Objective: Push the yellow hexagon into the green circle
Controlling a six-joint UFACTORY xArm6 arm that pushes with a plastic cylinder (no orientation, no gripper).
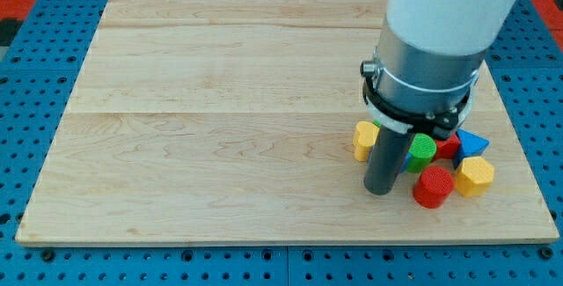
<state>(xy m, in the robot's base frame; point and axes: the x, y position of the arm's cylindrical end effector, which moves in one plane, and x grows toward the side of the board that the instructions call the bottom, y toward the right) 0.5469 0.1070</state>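
Note:
The yellow hexagon (475, 175) lies at the view's lower right, at the right end of a tight cluster of blocks. The green circle (422, 150) sits just left of it, partly hidden behind my rod. My tip (380, 189) rests on the board at the cluster's left edge, clear of the green circle, with a red round block (433, 187) to its right. The tip is left of the yellow hexagon, with the red round block between them.
Another yellow block (364, 139) lies left of the rod. A blue triangle (471, 143) and a red block (449, 147) sit at the cluster's back. The wooden board (220, 119) lies on a blue pegboard; its right edge is close to the cluster.

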